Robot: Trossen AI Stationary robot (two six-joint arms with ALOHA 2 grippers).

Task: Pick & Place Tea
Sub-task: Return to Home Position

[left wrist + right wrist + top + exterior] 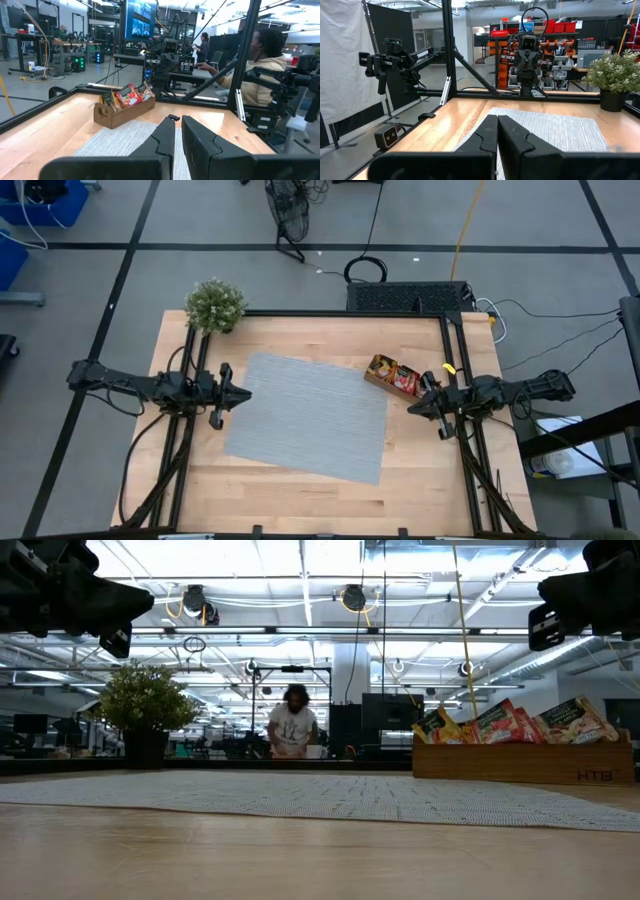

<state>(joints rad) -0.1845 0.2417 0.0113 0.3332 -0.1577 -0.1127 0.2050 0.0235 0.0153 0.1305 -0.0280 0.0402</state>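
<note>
1. Both arms hang raised above the table [300, 490], one at each side of the grey mat [310, 415].
2. Left gripper [240, 393]: it hovers over the mat's left edge, pointing in across the mat. Its jaws are together, with only a thin slit between the fingers in its own wrist view.
3. Right gripper [412, 407]: it hovers just off the mat's right edge, pointing back toward the mat. Its jaws are pressed together and hold nothing.
4. Tea sachets [393, 376]: they stand on edge, packed side by side in the wooden tray [372, 381], their tops poking above its wall (red, orange-yellow and green-marked ones show in the low view). Which compartment each sits in cannot be told.
5. Tray: it sits at the mat's far right corner, near the right gripper and well apart from the left one.
6. Potted plant [215, 305]: it stands beyond the mat's far left corner, at the table's edge.
7. Person [293, 720]: they show in the room well beyond the mat's far side.
</note>
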